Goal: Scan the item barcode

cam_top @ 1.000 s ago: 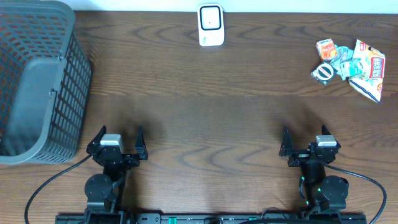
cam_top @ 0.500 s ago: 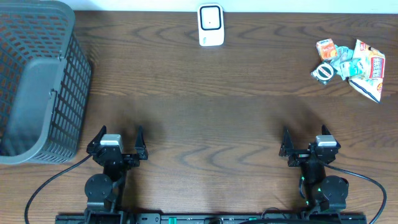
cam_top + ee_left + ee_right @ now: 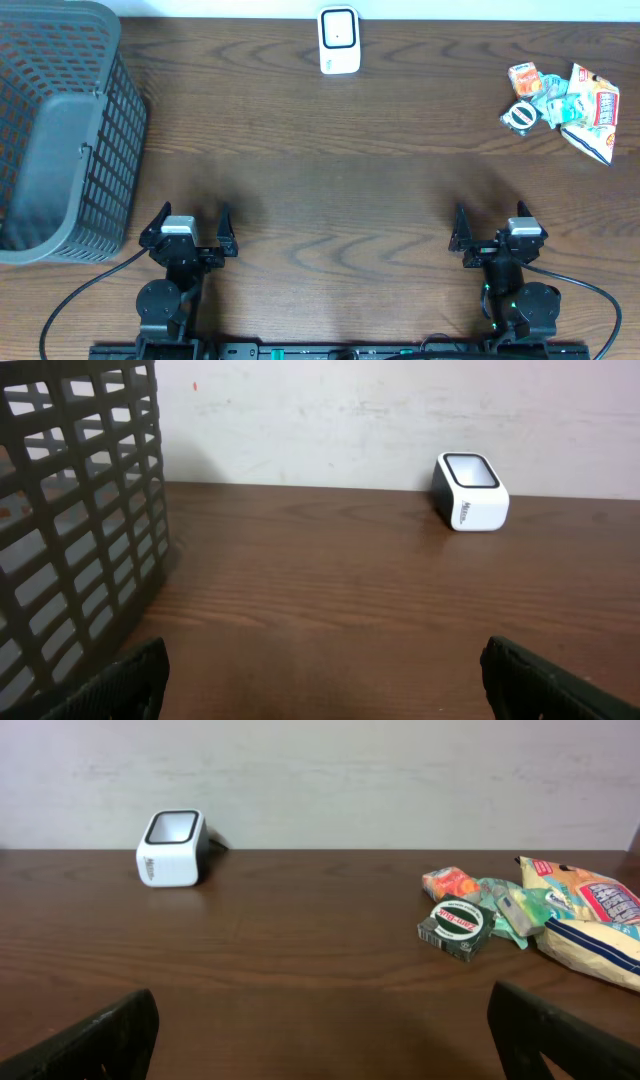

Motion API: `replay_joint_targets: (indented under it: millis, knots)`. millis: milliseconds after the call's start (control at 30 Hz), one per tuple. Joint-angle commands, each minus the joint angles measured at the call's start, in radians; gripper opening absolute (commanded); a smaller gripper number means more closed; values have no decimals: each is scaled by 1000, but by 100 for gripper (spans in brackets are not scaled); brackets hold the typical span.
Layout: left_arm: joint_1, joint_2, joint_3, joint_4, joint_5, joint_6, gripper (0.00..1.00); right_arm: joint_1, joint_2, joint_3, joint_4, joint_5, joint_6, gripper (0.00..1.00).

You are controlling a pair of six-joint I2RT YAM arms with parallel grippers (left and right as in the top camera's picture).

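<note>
A white barcode scanner (image 3: 339, 40) stands at the table's far edge, its window facing up; it also shows in the left wrist view (image 3: 470, 492) and the right wrist view (image 3: 172, 848). The items lie in a small pile (image 3: 560, 100) at the far right: a small dark box (image 3: 456, 927), an orange packet (image 3: 447, 882), green sachets and a yellow snack bag (image 3: 590, 915). My left gripper (image 3: 194, 212) (image 3: 320, 670) and right gripper (image 3: 489, 212) (image 3: 322, 1020) rest near the front edge, both open and empty, far from scanner and pile.
A dark grey plastic basket (image 3: 60, 130) fills the far left corner and looms at the left of the left wrist view (image 3: 70, 530). Brown wood table (image 3: 330, 170) lies between the grippers and the scanner. A pale wall stands behind the table.
</note>
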Motion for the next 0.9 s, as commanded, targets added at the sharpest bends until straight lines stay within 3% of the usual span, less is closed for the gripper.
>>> replay_joint_targets:
  millis: [0, 867]
  knots:
    - [0, -6, -17, -36, 3, 6, 98, 1, -6, -1, -5, 7, -7, 99]
    - [0, -6, -17, -36, 3, 6, 98, -14, -6, -1, -4, 7, -7, 99]
